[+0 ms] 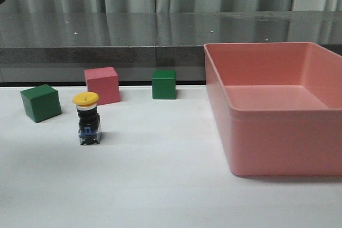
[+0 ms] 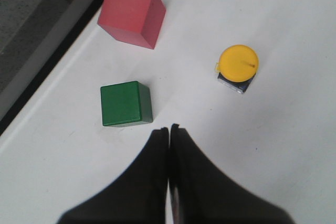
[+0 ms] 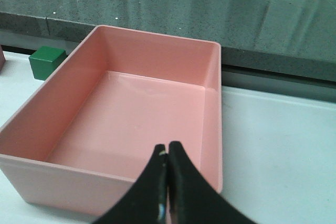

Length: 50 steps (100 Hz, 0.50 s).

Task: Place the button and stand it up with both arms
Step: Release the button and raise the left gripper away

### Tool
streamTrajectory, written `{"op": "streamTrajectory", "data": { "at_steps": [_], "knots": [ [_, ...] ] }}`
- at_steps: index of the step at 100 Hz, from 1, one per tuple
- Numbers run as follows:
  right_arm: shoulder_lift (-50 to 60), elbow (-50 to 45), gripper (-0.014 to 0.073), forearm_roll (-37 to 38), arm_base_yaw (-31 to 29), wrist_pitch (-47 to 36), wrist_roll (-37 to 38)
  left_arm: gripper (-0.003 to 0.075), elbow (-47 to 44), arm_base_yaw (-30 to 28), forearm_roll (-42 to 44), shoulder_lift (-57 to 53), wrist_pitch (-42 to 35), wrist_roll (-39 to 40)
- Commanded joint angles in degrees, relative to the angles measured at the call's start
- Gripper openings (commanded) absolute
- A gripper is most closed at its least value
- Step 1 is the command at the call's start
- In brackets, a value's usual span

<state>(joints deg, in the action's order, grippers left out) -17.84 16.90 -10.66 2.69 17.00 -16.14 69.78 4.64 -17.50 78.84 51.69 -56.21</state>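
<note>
The button (image 1: pixel 87 118) stands upright on the white table, yellow cap up, blue-and-clear base down, in front of the pink cube. It also shows in the left wrist view (image 2: pixel 238 66), seen from above. My left gripper (image 2: pixel 169 129) is shut and empty, above the table, apart from the button and close to a green cube (image 2: pixel 126 103). My right gripper (image 3: pixel 167 148) is shut and empty, above the near wall of the pink bin (image 3: pixel 131 124). Only a bit of my left arm shows in the front view, at the upper left edge.
A green cube (image 1: pixel 40 102) sits at the left, a pink cube (image 1: pixel 102 85) behind the button, another green cube (image 1: pixel 163 84) at mid-back. The large pink bin (image 1: pixel 278 132) fills the right side. A dark ledge runs along the table's far edge.
</note>
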Motion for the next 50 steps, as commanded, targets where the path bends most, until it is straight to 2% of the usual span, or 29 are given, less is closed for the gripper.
{"op": "streamTrajectory", "data": {
  "at_steps": [1, 36, 50],
  "knots": [
    [-0.22, 1.69, -0.0076, -0.44, -0.30, -4.56, -0.06, -0.0020, -5.07, -0.60, -5.14, -6.53, -8.91, -0.50],
    [-0.22, 1.69, -0.0076, -0.44, -0.30, -4.56, -0.06, -0.0020, -39.02, -0.60, -19.13, -31.89, -39.99, -0.50],
    [-0.22, 1.69, -0.0076, -0.44, -0.30, -4.56, -0.06, -0.0020, -48.81, -0.60, -22.57, -42.14, -45.32, -0.50]
  ]
}}
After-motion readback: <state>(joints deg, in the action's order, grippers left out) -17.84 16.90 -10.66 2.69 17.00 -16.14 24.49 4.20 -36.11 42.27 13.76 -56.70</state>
